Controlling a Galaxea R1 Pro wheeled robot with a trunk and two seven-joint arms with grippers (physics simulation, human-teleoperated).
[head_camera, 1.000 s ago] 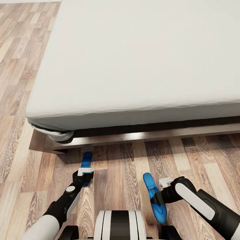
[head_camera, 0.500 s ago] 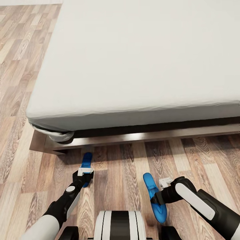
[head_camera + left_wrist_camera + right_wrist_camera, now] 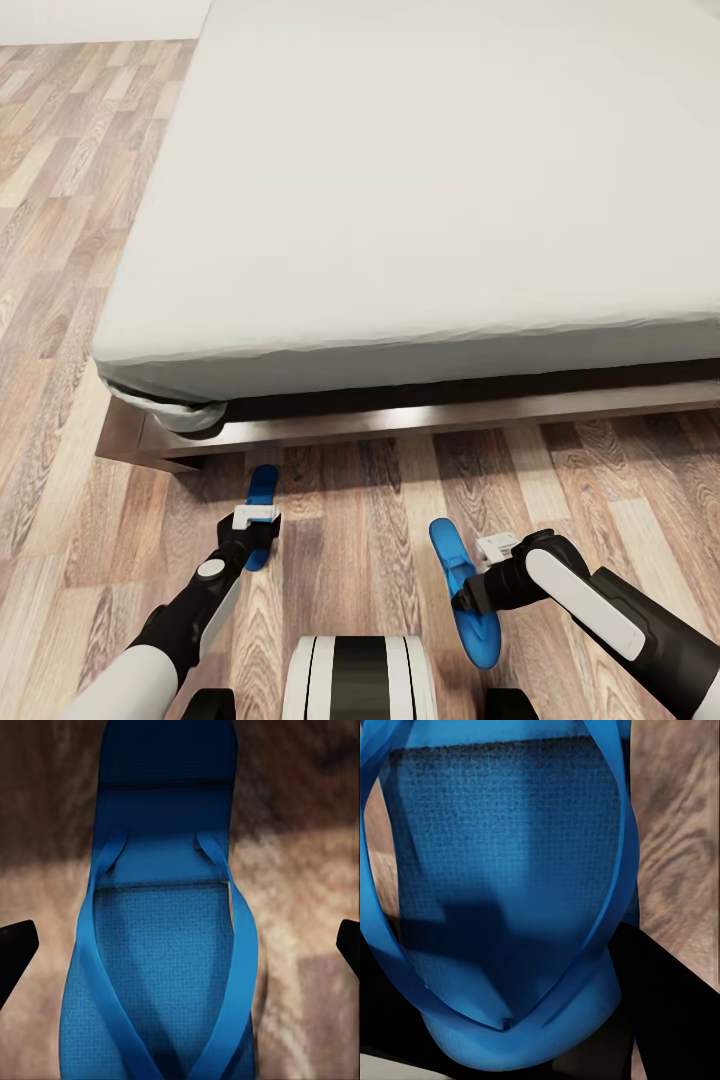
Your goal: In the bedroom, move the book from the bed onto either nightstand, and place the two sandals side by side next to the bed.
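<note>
Sandals (image 3: 464,590) (image 3: 259,503), both at tools, beside bed (image 3: 420,230)

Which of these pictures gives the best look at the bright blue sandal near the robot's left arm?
The left wrist view: the bright blue sandal near the left arm appears close up, straps and textured footbed plain. The head view shows it small on the wood-plank floor near the bed's corner, partly hidden by the left gripper. The right wrist view shows the other sandal.

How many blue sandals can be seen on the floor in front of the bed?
2. One sandal lies at the left gripper, near the bed corner; the other sandal lies at the right gripper.
</note>
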